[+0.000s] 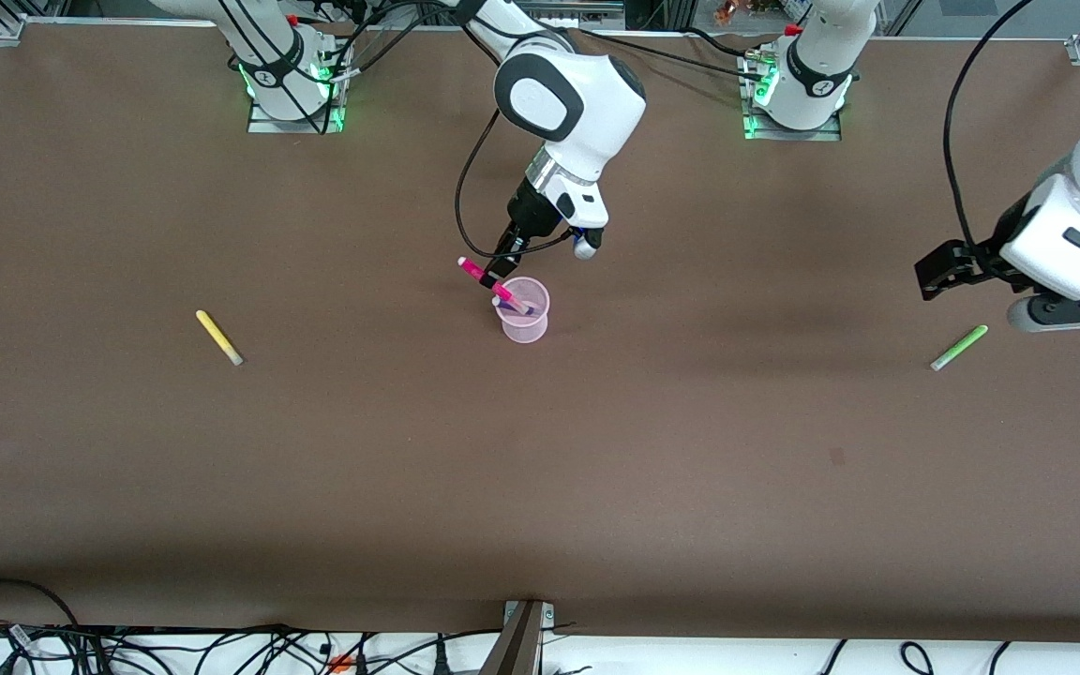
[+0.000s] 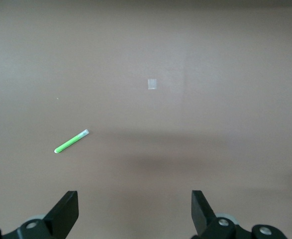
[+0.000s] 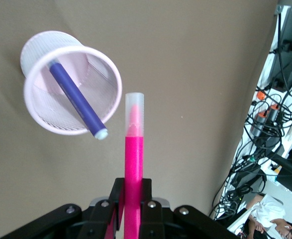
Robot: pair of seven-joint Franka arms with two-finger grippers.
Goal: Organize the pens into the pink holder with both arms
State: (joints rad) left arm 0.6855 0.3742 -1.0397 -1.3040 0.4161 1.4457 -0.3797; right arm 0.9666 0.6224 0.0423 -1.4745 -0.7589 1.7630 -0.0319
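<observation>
The pink holder (image 1: 526, 330) stands upright mid-table with the dark purple-blue pen (image 1: 514, 302) leaning inside it. My right gripper (image 1: 505, 265) is shut on the magenta pen (image 1: 476, 272), held tilted just above the holder's rim. In the right wrist view the magenta pen (image 3: 134, 149) points its clear cap just outside the holder's rim (image 3: 119, 94), beside the purple pen (image 3: 76, 99); the right gripper (image 3: 134, 191) clamps its barrel. The left gripper (image 1: 936, 272) hangs open over the table by the green pen (image 1: 959, 348). The green pen (image 2: 71, 142) lies flat ahead of the left gripper (image 2: 135, 209).
The yellow pen (image 1: 218, 337) lies flat toward the right arm's end of the table. A small pale patch (image 2: 152, 84) marks the brown tabletop. Cables run along the table edge nearest the front camera.
</observation>
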